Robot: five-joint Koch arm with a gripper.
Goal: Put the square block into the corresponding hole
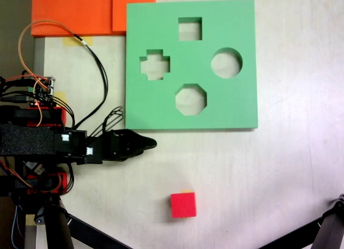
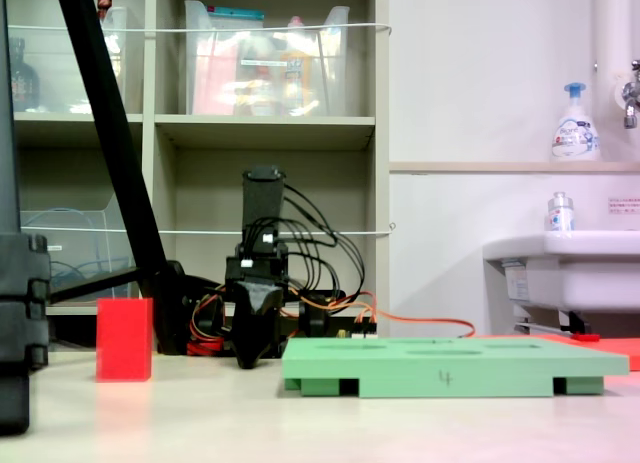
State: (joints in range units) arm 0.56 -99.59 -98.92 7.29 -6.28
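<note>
The small red foam cube (image 1: 183, 205) sits alone on the white table near the front edge; in the low fixed view the cube (image 2: 124, 339) stands at the left. The green foam board (image 1: 236, 23) lies flat further back, with its square cutout (image 1: 190, 29) at the top centre, empty. My black gripper (image 1: 152, 144) points right, just below the board's lower left corner and well apart from the cube. Its jaws are partly open, with nothing between them. Seen from the low view, the gripper (image 2: 255, 355) hangs close to the table between cube and board (image 2: 450, 368).
The board also has a cross cutout (image 1: 155, 64), a round one (image 1: 226, 63) and an octagonal one (image 1: 191, 99). Orange foam sheets (image 1: 75, 12) lie at the back left. Black tripod legs (image 1: 80, 227) cross the front corners. Wires (image 1: 91, 61) trail from the arm's base.
</note>
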